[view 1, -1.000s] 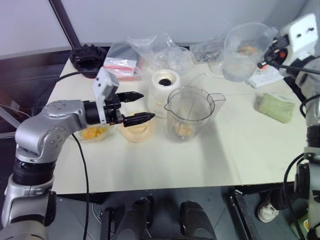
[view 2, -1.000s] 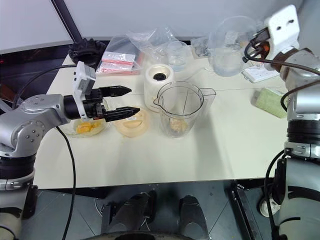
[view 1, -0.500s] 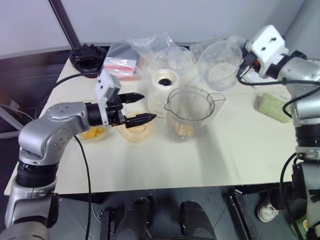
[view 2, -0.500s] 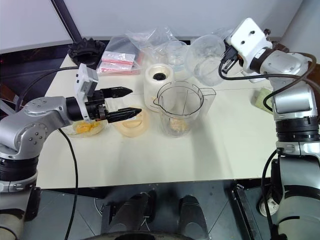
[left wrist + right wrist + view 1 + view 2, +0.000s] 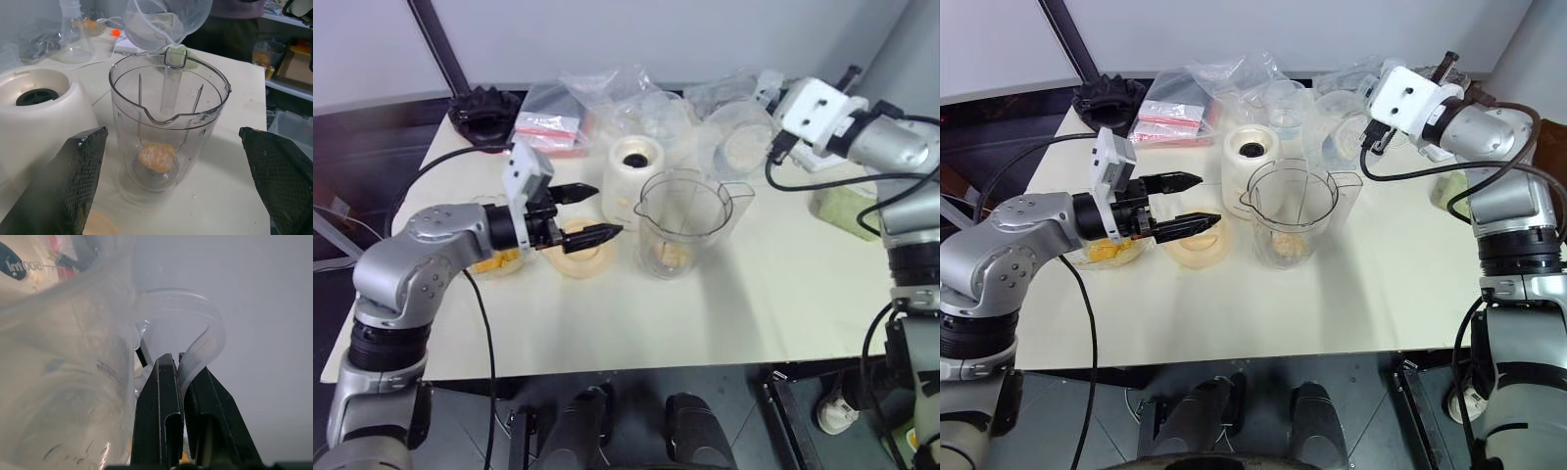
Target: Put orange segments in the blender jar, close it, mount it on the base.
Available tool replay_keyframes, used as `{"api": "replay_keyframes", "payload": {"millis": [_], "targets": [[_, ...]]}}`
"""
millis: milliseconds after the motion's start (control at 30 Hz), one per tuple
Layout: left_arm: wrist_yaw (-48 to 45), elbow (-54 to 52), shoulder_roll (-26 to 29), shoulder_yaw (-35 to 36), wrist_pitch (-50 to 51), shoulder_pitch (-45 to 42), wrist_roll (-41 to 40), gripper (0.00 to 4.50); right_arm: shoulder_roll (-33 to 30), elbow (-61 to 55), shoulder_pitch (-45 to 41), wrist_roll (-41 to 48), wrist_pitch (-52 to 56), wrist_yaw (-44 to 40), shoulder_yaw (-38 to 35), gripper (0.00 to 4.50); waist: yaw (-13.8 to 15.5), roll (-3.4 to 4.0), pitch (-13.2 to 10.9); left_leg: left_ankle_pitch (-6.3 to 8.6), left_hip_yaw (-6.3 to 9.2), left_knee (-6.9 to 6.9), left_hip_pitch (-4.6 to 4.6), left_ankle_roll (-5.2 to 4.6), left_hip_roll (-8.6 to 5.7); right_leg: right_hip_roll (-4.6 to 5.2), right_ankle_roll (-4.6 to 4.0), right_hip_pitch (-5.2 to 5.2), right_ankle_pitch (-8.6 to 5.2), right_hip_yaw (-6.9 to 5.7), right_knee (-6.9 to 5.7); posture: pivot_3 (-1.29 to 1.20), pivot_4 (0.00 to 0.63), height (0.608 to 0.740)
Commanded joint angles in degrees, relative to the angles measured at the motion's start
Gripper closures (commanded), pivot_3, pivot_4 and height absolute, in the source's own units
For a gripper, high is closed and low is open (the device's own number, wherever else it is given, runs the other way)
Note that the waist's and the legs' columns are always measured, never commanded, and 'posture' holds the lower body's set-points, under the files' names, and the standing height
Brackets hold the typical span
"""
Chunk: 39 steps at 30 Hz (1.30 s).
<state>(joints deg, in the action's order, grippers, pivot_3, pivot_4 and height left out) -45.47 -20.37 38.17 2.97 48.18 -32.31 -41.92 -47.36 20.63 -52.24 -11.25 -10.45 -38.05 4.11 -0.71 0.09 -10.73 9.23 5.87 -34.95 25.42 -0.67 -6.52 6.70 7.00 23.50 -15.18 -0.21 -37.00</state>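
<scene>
The right hand point(image 5: 178, 374) is clamped on the handle of a clear measuring cup point(image 5: 1342, 122), held tipped just beyond the blender jar point(image 5: 683, 223). The left hand point(image 5: 579, 211), fingers apart and empty, hovers beside the jar, over the lid point(image 5: 579, 258). To pour well, the cup's lip should probably come squarely over the jar's mouth before tilting further. One orange segment point(image 5: 155, 156) lies in the jar; more sit in one bowl point(image 5: 1112, 252). One base point(image 5: 634, 166) stands behind on the worktop point(image 5: 764, 294).

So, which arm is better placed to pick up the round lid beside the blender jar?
Left. The left gripper hangs open well above the lid; the right gripper is shut on the handle of a clear cup.
</scene>
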Motion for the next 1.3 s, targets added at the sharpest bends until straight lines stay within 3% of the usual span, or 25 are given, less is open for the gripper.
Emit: {"api": "replay_keyframes", "payload": {"millis": [33, 667, 800, 933, 1067, 1200, 1300], "targets": [[0.2, -1.7, 0.1, 0.7, -0.4, -0.5, -0.5, 0.00, -1.1, -0.6, -3.1, -1.3, -3.0, 1.8, -1.0, 4.43, 0.0, 0.00, 0.0, 0.00, 0.00, 0.00, 0.00, 0.00, 0.00, 0.00, 0.00, 0.00, 0.00, 0.00, 0.00, 0.00, 0.150, 0.740], [0.1, -1.3, -0.4, 0.3, -0.9, -0.7, 0.1, 0.00, -1.7, 2.4, -4.3, -7.0, -10.8, 4.4, -0.4, 4.43, 0.0, 0.00, 0.0, -0.01, 0.00, -0.01, -0.01, 0.01, 0.00, -0.01, 0.00, 0.00, 0.00, 0.00, -0.05, 0.00, 0.150, 0.740], [0.2, -1.2, -0.7, 0.2, -0.9, -0.7, 0.2, 0.00, -0.4, 2.3, -3.8, -4.3, -7.6, 3.5, -2.0, 4.43, 0.0, 0.00, 0.0, -0.01, 0.00, -0.02, -0.01, 0.00, 0.00, -0.01, 0.00, 0.00, 0.00, 0.00, -0.05, 0.00, 0.150, 0.740], [0.1, -1.4, -0.6, 0.3, -0.8, -0.6, 0.1, 0.00, 2.1, 0.6, -2.6, 2.9, 2.3, 1.9, -5.8, 4.43, 0.0, 0.00, 0.0, -0.02, 0.00, -0.02, -0.02, 0.00, 0.00, -0.01, 0.00, 0.00, 0.00, 0.01, -0.06, 0.00, 0.150, 0.740], [0.0, -1.6, -0.3, 0.6, -0.6, -0.4, -0.1, 0.00, 5.6, -5.6, 1.4, 15.0, 21.8, 1.5, -14.0, 4.43, 0.2, -0.01, 0.0, -0.02, 0.03, -0.02, -0.02, -0.01, 0.01, -0.01, -0.01, -0.02, 0.00, 0.01, -0.08, 0.00, 0.150, 0.740], [-0.1, -1.7, 0.0, 0.9, -0.4, -0.2, -0.4, 0.00, 7.5, -10.9, 3.6, 20.1, 32.7, 6.3, -20.0, 4.43, 0.2, 0.00, 0.0, -0.02, 0.08, -0.03, -0.01, -0.01, -0.03, 0.01, -0.01, -0.03, 0.00, 0.02, -0.08, 0.00, 0.150, 0.740], [-0.4, -2.3, 0.3, 1.2, 0.2, 0.1, -1.1, 0.00, 9.5, -13.9, 7.3, 22.5, 37.4, 14.8, -27.8, 4.43, 0.2, 0.00, 0.0, -0.02, 0.08, -0.02, -0.01, -0.01, -0.02, 0.04, -0.03, -0.02, -0.01, 0.02, -0.08, 0.00, 0.150, 0.740]]}}
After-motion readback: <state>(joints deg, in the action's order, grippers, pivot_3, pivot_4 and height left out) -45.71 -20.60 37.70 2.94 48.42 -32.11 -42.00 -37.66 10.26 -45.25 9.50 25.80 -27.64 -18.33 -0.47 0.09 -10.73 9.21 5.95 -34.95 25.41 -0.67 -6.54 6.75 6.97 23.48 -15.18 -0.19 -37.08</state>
